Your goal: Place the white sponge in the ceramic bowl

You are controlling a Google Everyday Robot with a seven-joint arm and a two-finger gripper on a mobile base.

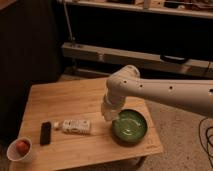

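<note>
The green ceramic bowl (131,127) sits on the right part of the wooden table (70,100). My white arm reaches in from the right and bends down. My gripper (109,114) hangs well above the table at the bowl's left rim. The white sponge does not show as a separate block anywhere on the table. The gripper's pale lower end may hide it, and I cannot tell whether it is held.
A long white bottle (76,126) with markings lies left of the gripper. A small black object (45,133) lies further left. A white cup (20,150) with a red thing stands at the front left corner. Dark shelving stands behind the table.
</note>
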